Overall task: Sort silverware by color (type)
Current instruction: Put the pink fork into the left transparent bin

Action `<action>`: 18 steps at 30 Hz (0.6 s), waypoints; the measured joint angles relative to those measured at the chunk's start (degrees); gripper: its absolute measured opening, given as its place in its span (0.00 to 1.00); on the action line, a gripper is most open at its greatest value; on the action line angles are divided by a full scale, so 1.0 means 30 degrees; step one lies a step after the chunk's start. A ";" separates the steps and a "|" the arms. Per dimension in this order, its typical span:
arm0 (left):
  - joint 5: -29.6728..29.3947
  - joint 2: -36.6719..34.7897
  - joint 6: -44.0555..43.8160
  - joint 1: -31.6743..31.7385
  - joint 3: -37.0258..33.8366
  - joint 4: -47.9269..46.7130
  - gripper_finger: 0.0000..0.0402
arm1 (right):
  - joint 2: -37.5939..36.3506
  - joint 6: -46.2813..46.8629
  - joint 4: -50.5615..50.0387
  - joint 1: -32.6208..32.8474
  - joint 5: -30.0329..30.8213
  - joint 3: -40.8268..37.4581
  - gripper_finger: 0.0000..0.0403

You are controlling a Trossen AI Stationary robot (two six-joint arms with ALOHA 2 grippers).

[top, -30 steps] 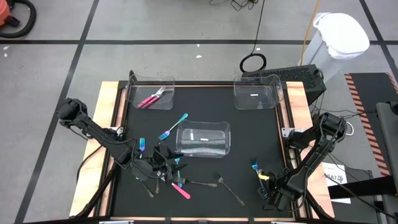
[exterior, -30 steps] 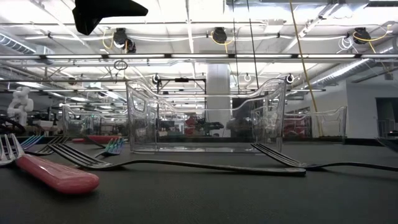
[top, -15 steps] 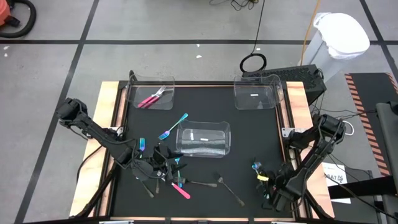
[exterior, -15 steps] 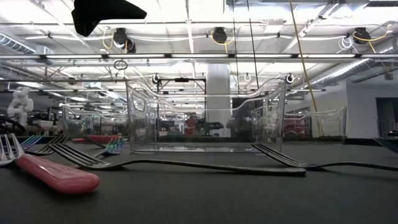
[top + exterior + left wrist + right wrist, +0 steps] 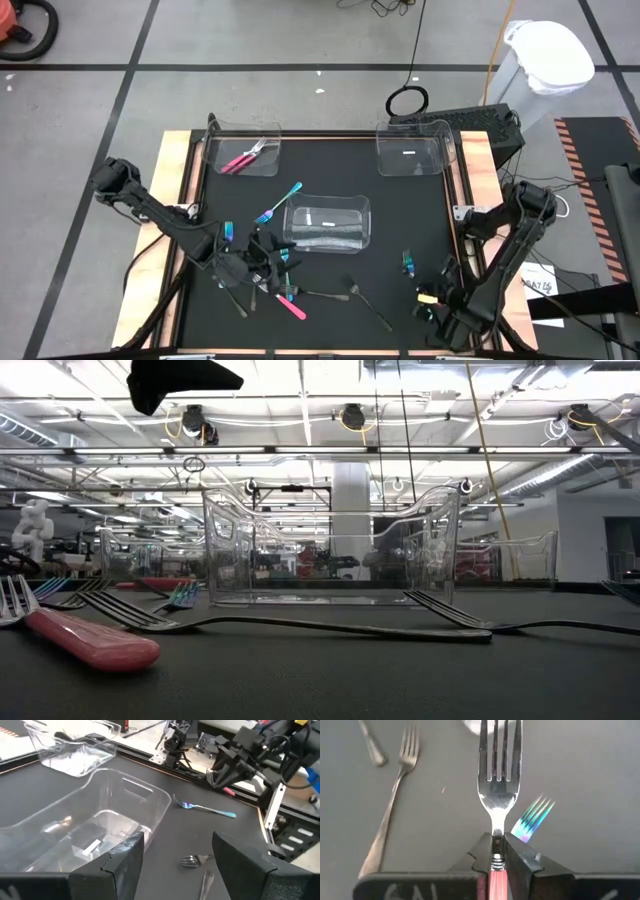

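Observation:
My right gripper (image 5: 432, 299) is at the table's near right, shut on a pink-handled fork (image 5: 498, 780). An iridescent fork (image 5: 407, 262) lies flat on the mat just beyond it, its tines (image 5: 534, 816) showing under the held fork. My left gripper (image 5: 266, 263) hangs open over the pile of grey, pink and iridescent silverware (image 5: 270, 285) at the near left, touching nothing. The left wrist view shows its fingers apart (image 5: 175, 870) above a grey fork (image 5: 196, 861). Two pink forks (image 5: 243, 157) lie in the far-left bin. My right gripper pinches the pink fork between its two fingers at the neck (image 5: 493, 851), where the metal meets the pink handle. The fork lies along the fingers, tines pointing away from the wrist. It is lifted clear of the mat, roughly level.
A clear bin (image 5: 327, 222) sits mid-table and another (image 5: 410, 150) at the far right. An iridescent fork (image 5: 278, 203) lies left of the middle bin. Grey forks (image 5: 368, 303) and a pink one (image 5: 292, 305) lie near the front edge. Wooden rails (image 5: 180, 200) border the mat.
My right gripper has drawn back toward the near right corner with the pink fork, uncovering the iridescent fork, which has stayed on the mat.

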 joint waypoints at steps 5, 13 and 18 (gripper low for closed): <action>0.1609 -0.0015 0.0051 0.0711 0.0000 0.0130 0.59 | -0.0946 -0.1571 0.0140 -0.0485 0.0469 0.0032 0.07; 0.2921 -0.0015 0.0566 0.1057 0.0000 0.0126 0.59 | -0.1819 -0.4870 0.1425 -0.1036 0.2953 0.0032 0.07; 0.3790 -0.0015 0.1209 0.0798 0.0000 0.0076 0.59 | -0.1754 -0.7775 0.4722 -0.1312 0.5567 -0.0128 0.07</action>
